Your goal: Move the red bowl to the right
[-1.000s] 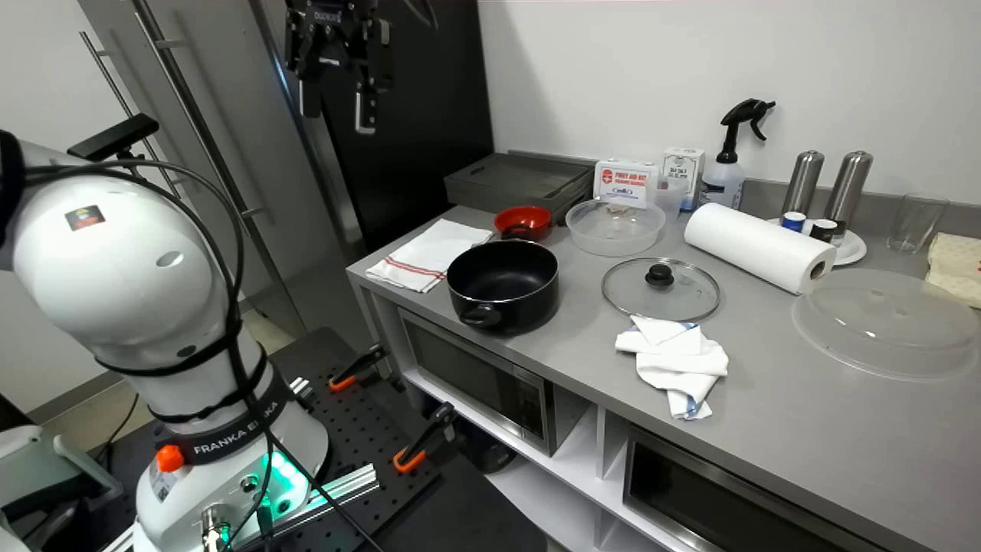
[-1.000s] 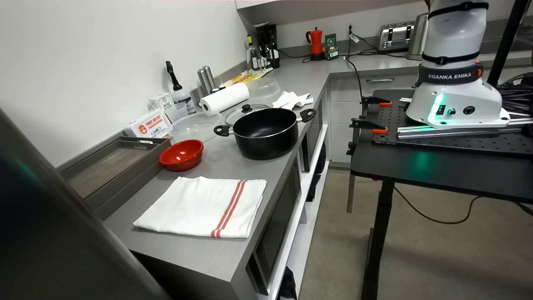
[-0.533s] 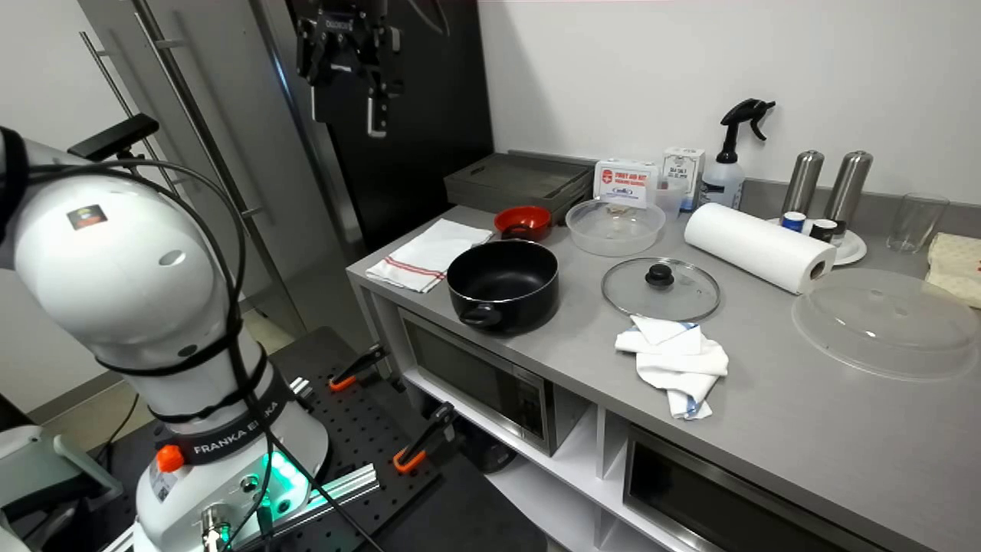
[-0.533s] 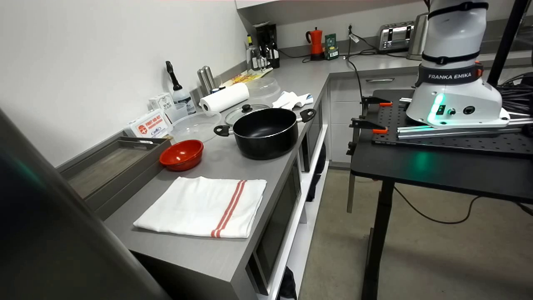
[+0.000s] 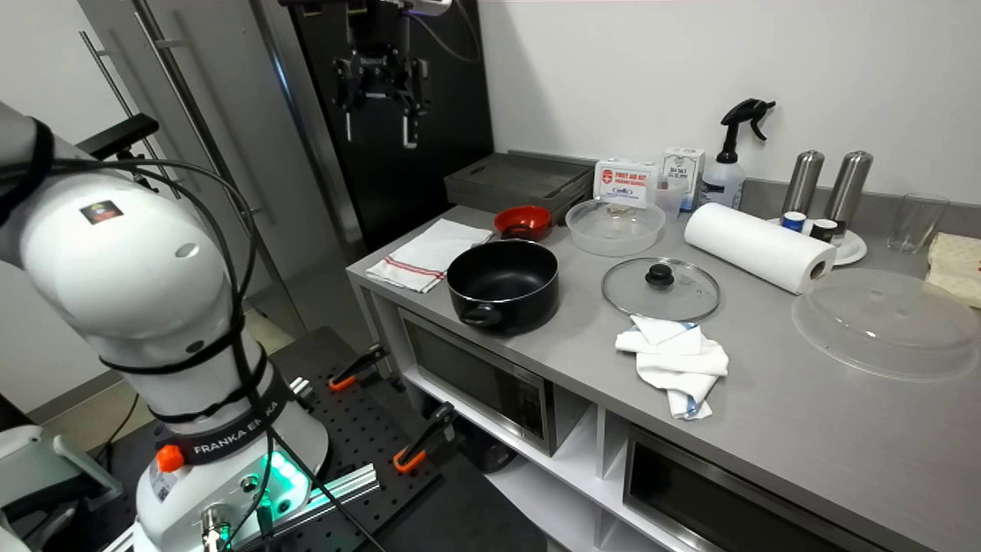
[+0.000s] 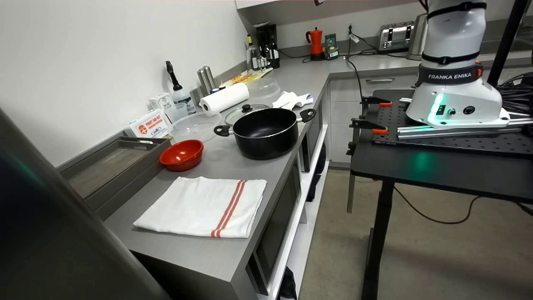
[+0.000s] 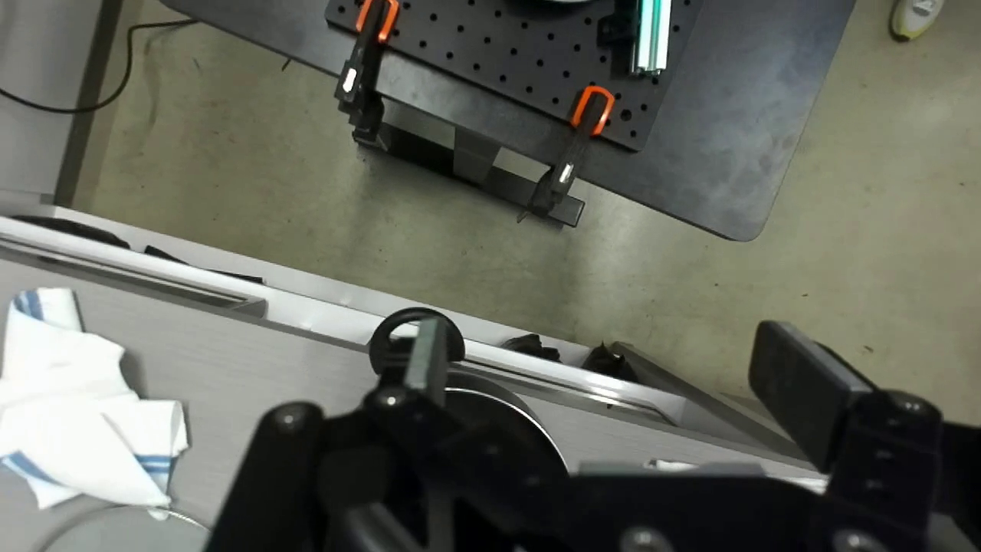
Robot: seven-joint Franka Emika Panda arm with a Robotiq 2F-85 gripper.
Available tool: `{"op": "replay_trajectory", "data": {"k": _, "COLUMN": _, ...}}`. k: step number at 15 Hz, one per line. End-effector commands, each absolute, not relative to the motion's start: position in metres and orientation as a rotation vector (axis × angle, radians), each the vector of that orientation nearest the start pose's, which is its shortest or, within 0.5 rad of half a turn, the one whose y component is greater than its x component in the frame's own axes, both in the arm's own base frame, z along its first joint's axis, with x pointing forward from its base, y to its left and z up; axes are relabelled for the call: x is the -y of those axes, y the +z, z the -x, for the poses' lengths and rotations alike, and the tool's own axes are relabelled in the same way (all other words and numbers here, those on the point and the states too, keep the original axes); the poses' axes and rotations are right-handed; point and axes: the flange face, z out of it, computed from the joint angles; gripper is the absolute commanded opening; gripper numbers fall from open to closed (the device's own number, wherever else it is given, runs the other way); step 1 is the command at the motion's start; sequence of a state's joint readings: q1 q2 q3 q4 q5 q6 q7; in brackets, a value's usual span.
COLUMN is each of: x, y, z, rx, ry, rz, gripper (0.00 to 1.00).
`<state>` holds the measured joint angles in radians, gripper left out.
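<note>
- Glossy bright red on the bowl (image 6: 182, 156), inside and out.
- Plain black on the pot (image 6: 266, 141), with a thin pale line around the rim.
- White on the folded towel (image 6: 200, 206), with two parallel red stripes.
- White on the crumpled cloth (image 5: 676, 362), with blue stripes.
- Even grey on the tabletop (image 5: 774, 429).
- Grey walls and a brownish base on the tray (image 6: 131, 182).
- White with red printing on the first aid box (image 5: 625, 184).
- Plain white on the paper towel roll (image 5: 755, 245).
- Black on the claw (image 5: 379, 138), with pale silvery edges on the fingers.
- White with black bands on the arm (image 5: 126, 268), glowing green at the bottom.
</note>
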<state>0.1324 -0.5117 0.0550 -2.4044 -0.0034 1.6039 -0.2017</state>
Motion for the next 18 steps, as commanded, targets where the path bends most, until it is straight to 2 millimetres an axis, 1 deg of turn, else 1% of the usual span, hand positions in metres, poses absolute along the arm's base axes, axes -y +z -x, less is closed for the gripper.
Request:
{"op": "replay_trajectory", "data": {"k": 1, "x": -0.114, "y": 0.463, "z": -0.396, "rx": 0.743, "ry": 0.489, "rz": 3.1, "gripper": 1.0}}
{"op": "replay_trajectory", "data": {"k": 3, "x": -0.139, "y": 0.454, "z": -0.415, "rx": 0.832, "ry": 0.492, "rz": 3.113, "gripper": 1.0}}
{"op": "replay_trajectory", "data": {"k": 4, "x": -0.153, "y": 0.449, "z": -0.425, "rx": 0.893, "ry": 0.491, "rz": 3.117, "gripper": 1.0}}
{"op": "replay_trajectory", "data": {"k": 5, "x": -0.17, "y": 0.445, "z": -0.431, "rx": 0.934, "ry": 0.491, "rz": 3.12, "gripper": 1.0}}
{"op": "replay_trajectory", "data": {"k": 7, "x": -0.2, "y": 0.434, "z": -0.451, "rx": 1.049, "ry": 0.454, "rz": 3.132, "gripper": 1.0}}
{"op": "replay_trajectory", "data": {"k": 10, "x": -0.236, "y": 0.417, "z": -0.481, "rx": 1.204, "ry": 0.39, "rz": 3.131, "gripper": 1.0}}
{"op": "replay_trajectory", "data": {"k": 14, "x": -0.274, "y": 0.391, "z": -0.522, "rx": 1.369, "ry": 0.275, "rz": 3.102, "gripper": 1.0}}
{"op": "replay_trajectory", "data": {"k": 18, "x": -0.301, "y": 0.362, "z": -0.559, "rx": 1.486, "ry": 0.167, "rz": 3.04, "gripper": 1.0}}
